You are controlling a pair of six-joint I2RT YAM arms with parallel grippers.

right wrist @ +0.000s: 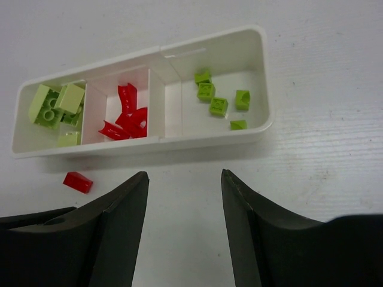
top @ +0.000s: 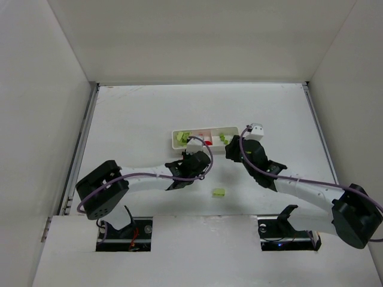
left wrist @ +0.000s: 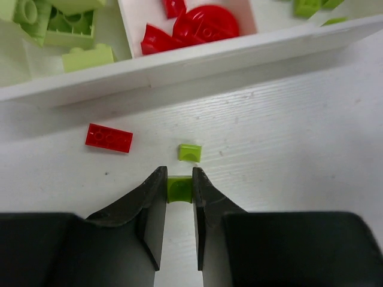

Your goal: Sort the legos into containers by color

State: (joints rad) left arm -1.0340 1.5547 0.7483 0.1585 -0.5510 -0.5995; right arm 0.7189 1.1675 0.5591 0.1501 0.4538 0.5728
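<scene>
White table [top: 149, 107]: left gripper [left wrist: 179, 179] pinches a lime-green brick [left wrist: 179, 190]; right gripper [right wrist: 184, 179] spread. Next: lift, release into a green compartment [right wrist: 227, 57].

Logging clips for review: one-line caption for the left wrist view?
Left end effector pinches a green lego; another green piece and a flat red lego lie loose beside the white tray.

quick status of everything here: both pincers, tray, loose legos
left pincer, shut on a green lego
right pincer, open, empty
tray, upright, three compartments hold green, red, green legos
red lego, loose on the table outside the tray
second green lego, loose just ahead of the left pincer
</scene>
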